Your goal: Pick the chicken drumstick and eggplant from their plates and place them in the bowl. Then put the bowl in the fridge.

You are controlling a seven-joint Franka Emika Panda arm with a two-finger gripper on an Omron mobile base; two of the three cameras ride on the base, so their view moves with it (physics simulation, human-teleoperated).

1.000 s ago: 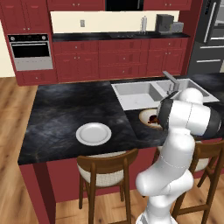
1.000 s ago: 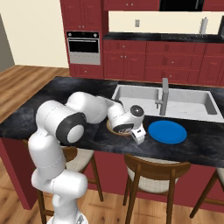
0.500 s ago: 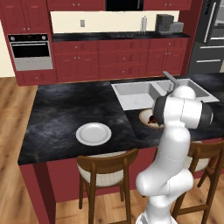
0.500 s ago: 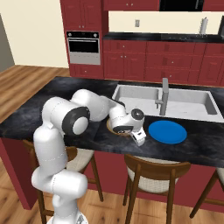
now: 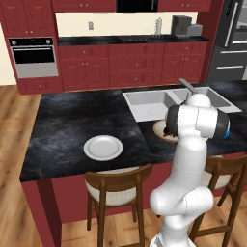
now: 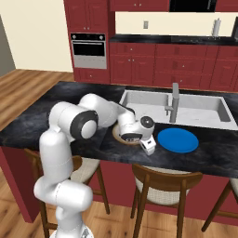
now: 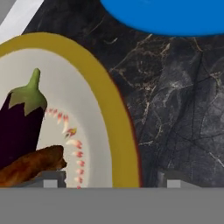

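Your hand view, lower left: pincer (image 7: 109, 177) tips spread, empty, straddling bowl (image 7: 116, 131) rim; chicken drumstick (image 7: 28, 165) and eggplant (image 7: 19, 124) inside. Blue plate (image 7: 175, 15) top. Left base view alone shows white plate (image 5: 102, 147) on countertop (image 5: 62, 130).

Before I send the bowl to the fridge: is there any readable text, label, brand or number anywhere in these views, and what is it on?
None readable.
Wall oven: control panel too small and blurred to read.
Bowl: only a red-and-white dash pattern inside, around the eggplant and chicken drumstick; no letters.
Blue plate and white plate: plain.
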